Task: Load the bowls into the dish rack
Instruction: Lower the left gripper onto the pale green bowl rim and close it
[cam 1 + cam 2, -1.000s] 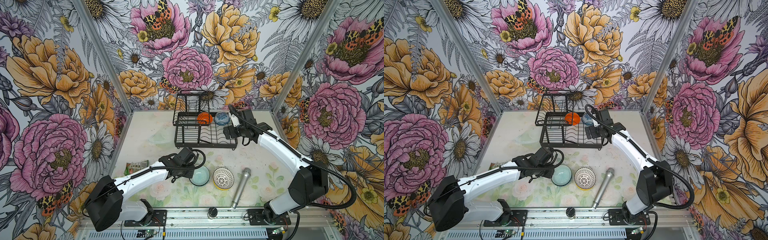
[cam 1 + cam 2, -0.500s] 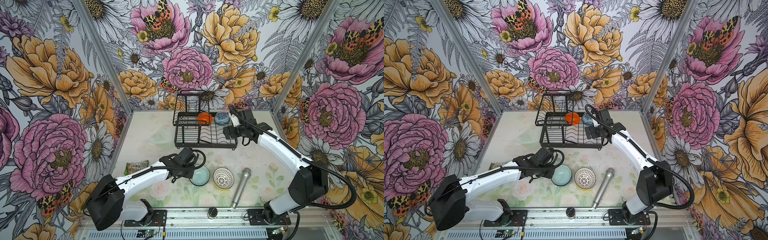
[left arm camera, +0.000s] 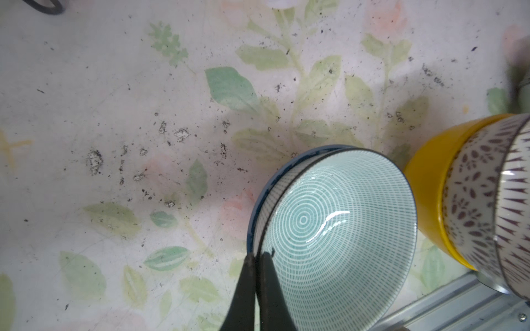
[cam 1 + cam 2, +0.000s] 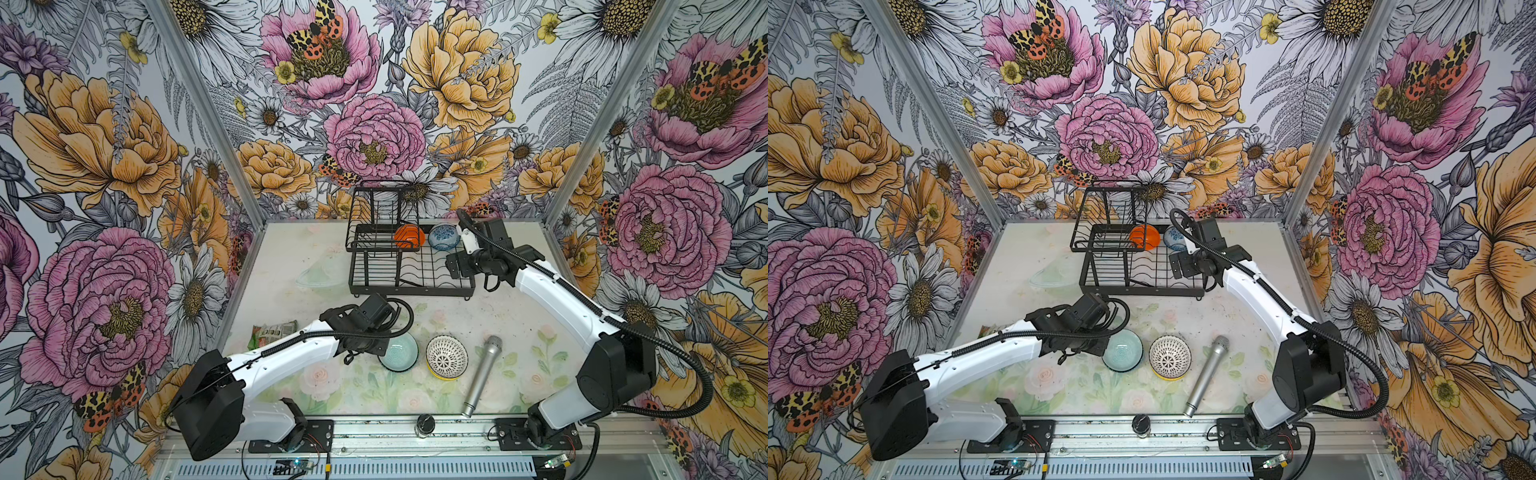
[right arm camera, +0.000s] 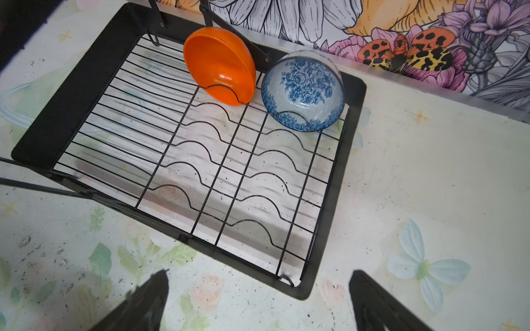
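bright, even light (wrist-view edges blur softly)

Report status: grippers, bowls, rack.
Left gripper shut on teal bowl, at rim. Right gripper open, empty, by dish rack. Orange bowl, floral bowl racked; lattice bowl on table. Microphone beside it.

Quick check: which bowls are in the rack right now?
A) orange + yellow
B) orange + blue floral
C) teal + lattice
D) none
B: the orange bowl and the blue floral bowl sit in the dish rack slot wires; the teal bowl and the lattice bowl are outside it.
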Motion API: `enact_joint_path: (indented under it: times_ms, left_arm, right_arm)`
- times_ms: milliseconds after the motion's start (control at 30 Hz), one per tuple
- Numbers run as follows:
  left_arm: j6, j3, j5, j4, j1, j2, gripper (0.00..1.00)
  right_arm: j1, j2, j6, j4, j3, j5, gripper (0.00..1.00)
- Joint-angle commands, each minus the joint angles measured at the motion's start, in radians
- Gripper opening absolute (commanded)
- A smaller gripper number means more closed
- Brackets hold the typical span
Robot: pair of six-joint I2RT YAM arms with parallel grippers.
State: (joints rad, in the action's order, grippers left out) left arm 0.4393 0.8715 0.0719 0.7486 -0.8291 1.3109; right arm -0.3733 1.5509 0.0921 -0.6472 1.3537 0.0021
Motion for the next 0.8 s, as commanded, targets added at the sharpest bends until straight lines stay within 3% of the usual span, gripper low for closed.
enact_joint_path:
  times_ms: [0,133,267,500,633,767]
  left_arm:
    - [-0.007,0.029,0.051,0.026,-0.005,-0.006,0.05]
    - [-0.008,0.028,0.042,0.025,-0.006,0.010,0.22]
    - [-0.010,0.023,0.032,0.016,-0.007,0.019,0.30]
    - [-0.005,0.020,-0.011,-0.038,-0.009,0.063,0.30]
    - [-0.005,0.037,-0.004,-0.038,-0.015,0.088,0.19]
    - [-0.002,0.054,0.010,-0.036,-0.015,0.090,0.15]
  right_arm:
    - [0.004,-0.008,0.000,0.001,0.014,-0.012,1.00]
    - [0.004,-0.009,0.001,0.001,0.012,-0.014,0.99]
    - [0.004,-0.012,0.000,0.001,0.010,-0.013,0.99]
    - [0.004,-0.011,0.001,0.001,0.010,-0.013,0.99]
    - [0.003,-0.012,0.000,0.001,0.009,-0.013,0.99]
    - [0.004,-0.011,0.000,0.001,0.007,-0.012,1.00]
